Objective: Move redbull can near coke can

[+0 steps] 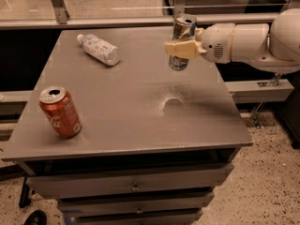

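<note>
The redbull can (182, 31) is a slim silver-blue can held upright above the back right of the grey table (126, 121). My gripper (180, 48) comes in from the right and is shut on its middle; the can is lifted off the tabletop. The coke can (59, 111), red with white script, stands upright near the table's front left corner, far from the gripper.
A clear plastic bottle (99, 48) lies on its side at the back left of the table. Drawers (131, 186) run below the tabletop. A metal rail (140, 21) runs behind the table. The white arm (248, 41) reaches over the right edge.
</note>
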{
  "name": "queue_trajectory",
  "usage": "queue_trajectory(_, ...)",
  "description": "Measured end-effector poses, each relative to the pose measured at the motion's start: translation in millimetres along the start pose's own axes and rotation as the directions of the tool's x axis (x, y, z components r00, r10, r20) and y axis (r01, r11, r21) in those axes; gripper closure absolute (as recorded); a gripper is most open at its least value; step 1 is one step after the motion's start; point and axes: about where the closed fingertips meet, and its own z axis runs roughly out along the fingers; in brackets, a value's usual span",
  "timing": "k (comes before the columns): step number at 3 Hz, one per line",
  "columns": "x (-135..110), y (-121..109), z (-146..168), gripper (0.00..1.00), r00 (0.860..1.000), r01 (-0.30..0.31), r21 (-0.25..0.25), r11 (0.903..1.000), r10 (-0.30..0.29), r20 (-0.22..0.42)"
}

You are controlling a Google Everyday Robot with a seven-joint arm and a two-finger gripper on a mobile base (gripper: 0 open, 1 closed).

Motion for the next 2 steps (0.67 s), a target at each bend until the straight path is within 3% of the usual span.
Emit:
queue_trajectory(1,-5,1,8,1.00,1.000,0.008,-0.027,0.9996,-0.008,0.018)
queue_trajectory(2,-11,32,34,1.00,0.997,0.044,-0.102,0.9938,-0.038,0.063)
